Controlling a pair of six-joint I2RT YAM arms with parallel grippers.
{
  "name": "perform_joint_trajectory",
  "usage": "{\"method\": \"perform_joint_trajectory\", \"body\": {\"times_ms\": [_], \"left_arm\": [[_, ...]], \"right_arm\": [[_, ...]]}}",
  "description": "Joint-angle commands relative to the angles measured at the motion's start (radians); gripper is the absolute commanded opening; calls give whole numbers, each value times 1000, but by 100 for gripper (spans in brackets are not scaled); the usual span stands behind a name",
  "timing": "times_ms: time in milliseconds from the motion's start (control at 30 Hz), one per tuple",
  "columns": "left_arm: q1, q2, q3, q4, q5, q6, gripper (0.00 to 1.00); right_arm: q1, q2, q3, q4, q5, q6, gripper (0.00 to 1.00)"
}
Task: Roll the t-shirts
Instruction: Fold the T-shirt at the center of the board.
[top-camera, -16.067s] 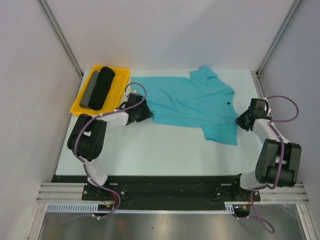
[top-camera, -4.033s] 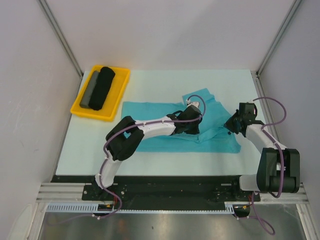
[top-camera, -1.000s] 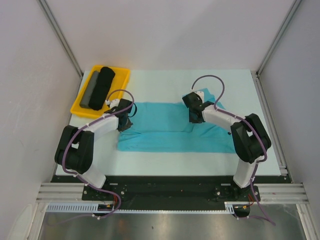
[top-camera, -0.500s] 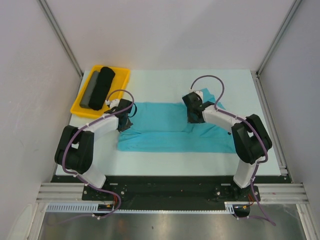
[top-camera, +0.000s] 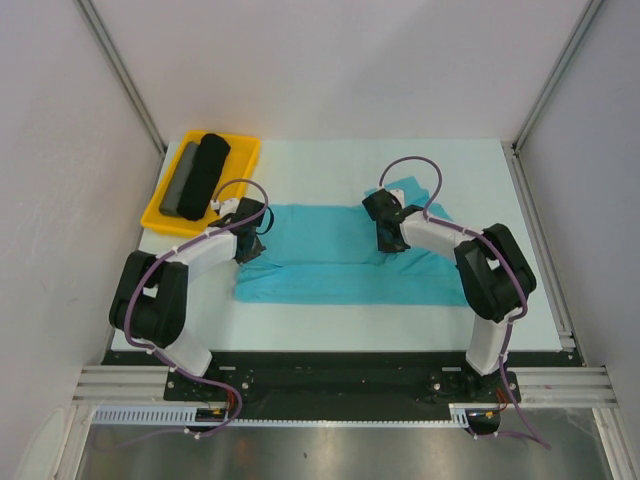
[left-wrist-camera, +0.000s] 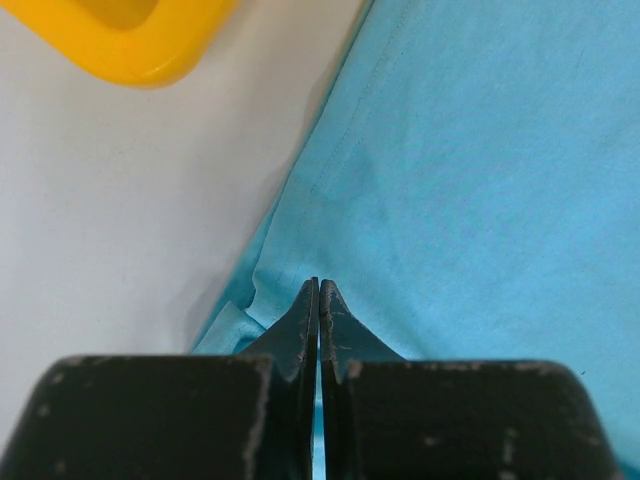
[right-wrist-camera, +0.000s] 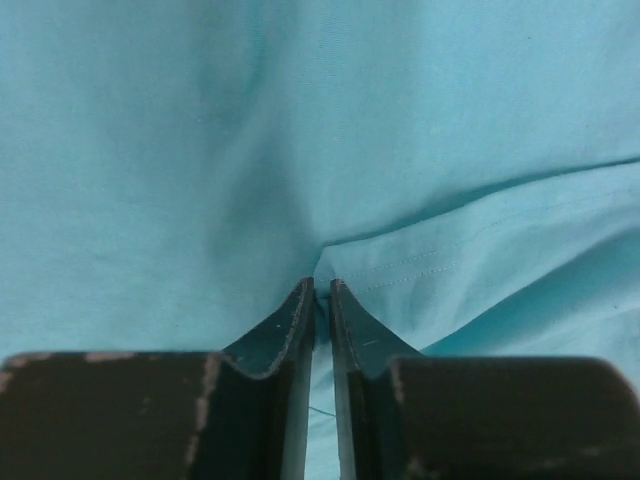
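Top external shows the teal t-shirt folded into a long band across the bench, right of the yellow tray. Only left wrist shows the left gripper closed, pinching the t-shirt's left edge. Right wrist shows the right gripper clamped on a crease of the cloth.

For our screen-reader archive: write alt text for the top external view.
A teal t-shirt, folded into a long band, lies across a white table; the left arm pinches its left end and the right arm a crease near its middle, jaws closed on cloth. A yellow tray at far left holds a black roll and a grey roll.
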Motion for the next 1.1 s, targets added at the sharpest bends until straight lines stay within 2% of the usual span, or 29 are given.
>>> {"method": "perform_joint_trajectory", "body": {"times_ms": [0, 100, 400, 633, 733, 767, 833, 867, 900, 933, 967, 1033, 1067], "left_arm": [[9, -38, 3, -1, -17, 17, 0], [7, -46, 0, -4, -17, 18, 0], [7, -77, -1, -13, -28, 21, 0], [7, -81, -3, -15, -26, 18, 0], [7, -83, -6, -4, -12, 26, 0], [7, -84, -6, 2, -6, 32, 0], [7, -97, -6, 33, 23, 60, 2], [7, -103, -1, 39, 28, 66, 7], [7, -109, 12, 51, 31, 81, 14], [9, -111, 20, 63, 35, 93, 30], [9, -114, 28, 83, 57, 113, 40], [9, -105, 66, 118, 55, 144, 57], [9, -95, 78, 143, 55, 153, 59]], "right_arm": [[-9, -30, -3, -13, 46, 15, 7], [-8, -59, -8, -12, 63, 30, 0], [-3, -193, -98, 93, 140, 84, 0], [-3, -230, -146, 224, 105, 55, 1], [-3, -211, -149, 257, 63, 24, 19], [-3, -207, -149, 266, 43, 16, 33], [-14, -213, -152, 272, 25, -2, 45], [-23, -231, -158, 287, -7, -8, 55], [-34, -245, -161, 298, -30, -13, 57], [-61, -257, -163, 307, -49, -16, 59], [-76, -272, -163, 326, -85, -24, 61], [-138, -308, -163, 353, -139, -30, 63], [-162, -315, -163, 391, -209, -28, 63]]}}
